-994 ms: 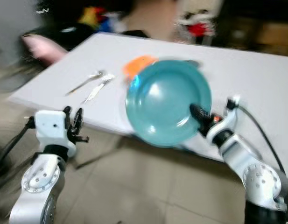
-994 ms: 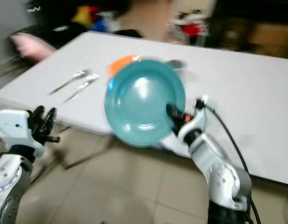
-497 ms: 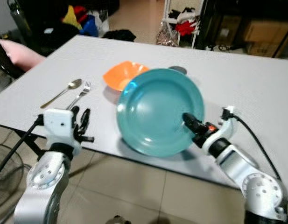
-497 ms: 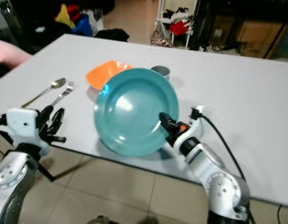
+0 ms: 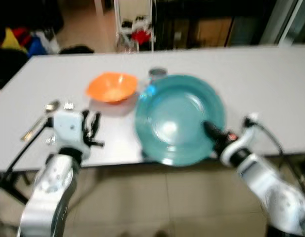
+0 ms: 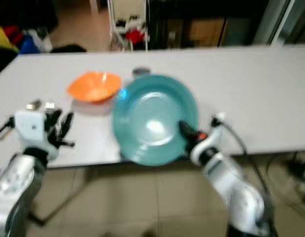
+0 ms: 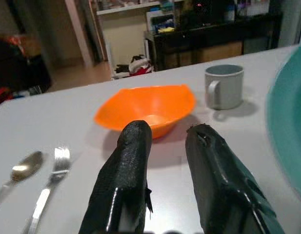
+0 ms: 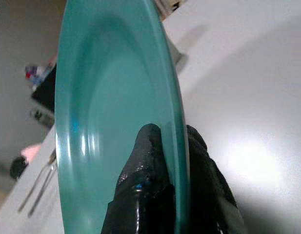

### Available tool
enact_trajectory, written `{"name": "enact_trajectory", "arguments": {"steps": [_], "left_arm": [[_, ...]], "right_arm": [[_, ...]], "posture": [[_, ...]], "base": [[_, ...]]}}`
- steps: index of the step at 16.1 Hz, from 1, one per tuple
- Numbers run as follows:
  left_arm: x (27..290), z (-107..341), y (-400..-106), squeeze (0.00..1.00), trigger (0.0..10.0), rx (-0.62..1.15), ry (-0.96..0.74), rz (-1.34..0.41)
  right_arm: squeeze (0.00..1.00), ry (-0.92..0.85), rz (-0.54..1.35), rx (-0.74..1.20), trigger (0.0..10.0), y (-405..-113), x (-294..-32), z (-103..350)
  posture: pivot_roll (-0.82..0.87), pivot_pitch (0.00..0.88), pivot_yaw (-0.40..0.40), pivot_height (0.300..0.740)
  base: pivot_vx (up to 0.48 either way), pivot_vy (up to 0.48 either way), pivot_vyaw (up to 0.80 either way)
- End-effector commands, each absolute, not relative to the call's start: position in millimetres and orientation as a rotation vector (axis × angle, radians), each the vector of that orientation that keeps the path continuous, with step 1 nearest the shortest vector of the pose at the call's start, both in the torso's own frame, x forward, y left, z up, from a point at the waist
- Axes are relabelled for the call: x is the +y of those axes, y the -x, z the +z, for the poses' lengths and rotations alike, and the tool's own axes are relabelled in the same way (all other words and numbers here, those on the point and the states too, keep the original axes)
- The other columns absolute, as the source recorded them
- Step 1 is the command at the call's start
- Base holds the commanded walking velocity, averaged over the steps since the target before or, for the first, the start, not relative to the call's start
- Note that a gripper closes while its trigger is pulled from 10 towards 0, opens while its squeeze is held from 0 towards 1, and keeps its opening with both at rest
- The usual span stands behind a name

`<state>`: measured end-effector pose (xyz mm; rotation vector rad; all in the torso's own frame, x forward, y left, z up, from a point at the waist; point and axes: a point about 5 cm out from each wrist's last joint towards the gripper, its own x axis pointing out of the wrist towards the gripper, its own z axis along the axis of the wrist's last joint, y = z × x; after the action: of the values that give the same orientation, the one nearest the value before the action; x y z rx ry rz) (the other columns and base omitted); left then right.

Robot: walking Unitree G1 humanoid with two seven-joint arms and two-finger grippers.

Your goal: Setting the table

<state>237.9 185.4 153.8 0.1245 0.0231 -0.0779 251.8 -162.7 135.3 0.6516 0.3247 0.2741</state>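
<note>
A teal plate (image 5: 177, 116) is tilted up over the near edge of the white table (image 5: 261, 74). My right gripper (image 5: 208, 128) is shut on its lower right rim. In the right wrist view the two black fingers (image 8: 145, 156) pinch the plate's rim (image 8: 172, 97) edge-on. My left gripper (image 5: 93, 127) hovers over the table's near left part, open with nothing between its fingers (image 7: 133, 146). Beyond it lie an orange bowl (image 7: 146, 106), a grey mug (image 7: 223, 86), a spoon (image 7: 21, 170) and a fork (image 7: 51, 181).
The bowl (image 5: 111, 87) and mug (image 5: 156, 74) sit left of the table's middle, with the spoon (image 5: 51, 105) near the left edge. Dark shelves, boxes and clutter stand behind the far side. Tiled floor lies below the near edge.
The whole view has swung, so the table now lies square in front of me. The plate stays tilted in my right gripper. My left gripper is now over the table.
</note>
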Motion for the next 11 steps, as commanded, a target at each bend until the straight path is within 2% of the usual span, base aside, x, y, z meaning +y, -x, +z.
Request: {"name": "enact_trajectory", "arguments": {"steps": [1,2,4,9,11], "left_arm": [[187.7,156.6,-239.6,0.0,10.0,0.019,-0.151,-0.052],[186.8,156.5,-239.4,0.0,10.0,0.016,-0.144,-0.046],[184.2,157.4,-235.5,0.0,10.0,0.004,-0.092,-0.024],[190.7,157.5,-235.2,0.0,10.0,-0.001,-0.114,0.003],[192.1,156.1,-233.4,0.0,10.0,0.006,-0.119,0.002]], "right_arm": [[0.0,-0.644,0.332,0.295,10.0,-256.5,-152.9,146.2],[0.0,-0.642,0.336,0.301,10.0,-257.2,-152.4,146.1],[0.0,-0.625,0.337,0.36,10.0,-258.7,-151.5,140.9],[0.0,-0.731,0.411,0.471,10.0,-261.5,-138.1,135.1],[0.0,-0.707,0.441,0.517,10.0,-262.9,-133.6,132.1]], "posture": [[-0.11,0.0,0.058,0.74],[-0.11,0.0,0.058,0.74],[-0.11,0.0,0.055,0.74],[-0.1,0.0,0.049,0.74],[-0.1,0.0,0.045,0.74]], "base": [[0.0,-0.48,0.0],[0.0,-0.48,0.0],[0.0,0.0,0.0],[0.0,0.0,0.0],[0.0,0.0,0.0]]}}
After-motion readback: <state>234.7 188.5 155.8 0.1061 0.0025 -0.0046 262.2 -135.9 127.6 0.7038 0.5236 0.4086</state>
